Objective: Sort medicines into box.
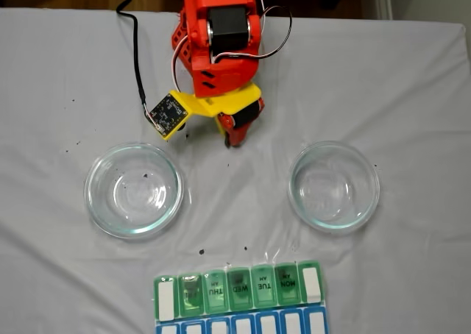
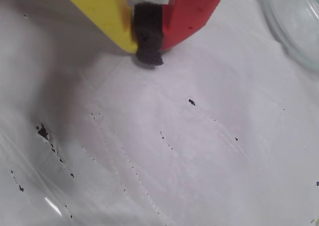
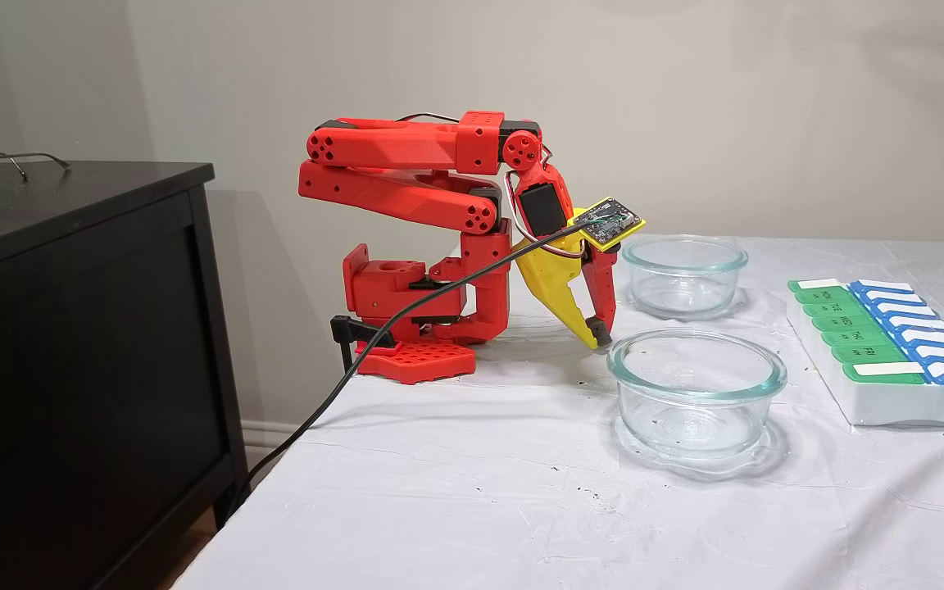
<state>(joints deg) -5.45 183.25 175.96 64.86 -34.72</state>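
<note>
My gripper (image 2: 148, 47) rests clenched on nothing, tip at the cloth between two bowls (image 1: 134, 189) (image 1: 334, 186) where I see no pills, pillbox (image 1: 239, 288) beyond, so I'd judge nothing calls for grasping.

Plastic, glass and a creased white cover

The arm (image 3: 406, 176) is matt red plastic with faint printed layer lines; the end effector (image 2: 148, 47) pairs a yellow and a red plastic finger with rough black foam between their tips. Both bowls (image 1: 134, 189) (image 1: 334, 185) are clear, glossy glass. The table (image 1: 412, 91) wears a thin white sheet, smooth but wrinkled, faintly shiny and flecked with black specks. The pill box (image 3: 882, 344) is smooth plastic with translucent green and blue lids on a white base. The cabinet (image 3: 70, 344) looks like matt black wood
</note>
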